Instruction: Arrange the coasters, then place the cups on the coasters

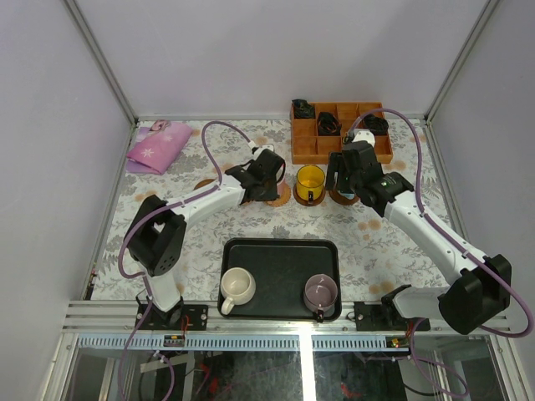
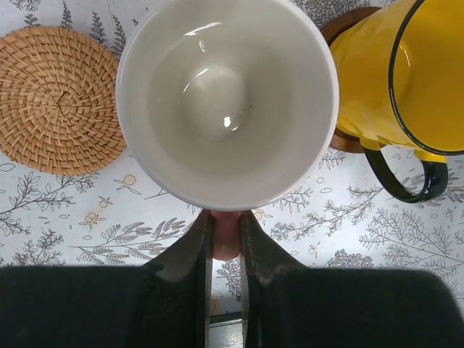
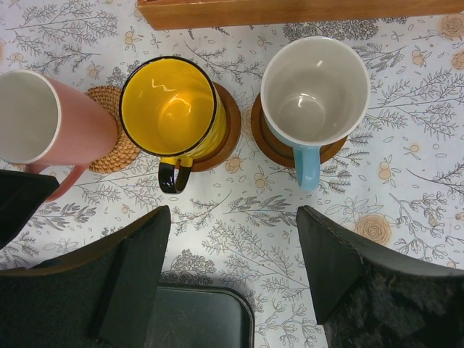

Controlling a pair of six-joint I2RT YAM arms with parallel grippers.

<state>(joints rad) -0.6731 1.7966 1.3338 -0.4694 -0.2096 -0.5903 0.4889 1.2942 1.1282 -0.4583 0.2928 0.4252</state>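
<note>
My left gripper (image 2: 226, 217) is shut on the pink handle of the pink cup (image 2: 227, 101), which is upright with its pale inside showing. In the right wrist view the pink cup (image 3: 43, 119) stands over a woven tan coaster (image 3: 116, 148); I cannot tell whether they touch. The yellow cup (image 3: 170, 105) sits on a dark brown coaster (image 3: 228, 123). The light blue cup (image 3: 315, 90) sits on another brown coaster (image 3: 264, 141). My right gripper (image 3: 232, 261) is open and holds nothing, just short of the blue cup. A bare woven coaster (image 2: 58, 98) lies left of the pink cup.
The black tray (image 1: 280, 251) at the near edge holds a cream-white cup (image 1: 236, 286) and a mauve cup (image 1: 321, 291). An orange wooden compartment box (image 1: 338, 129) with black items stands behind the cups. A pink cloth (image 1: 159, 146) lies at the back left.
</note>
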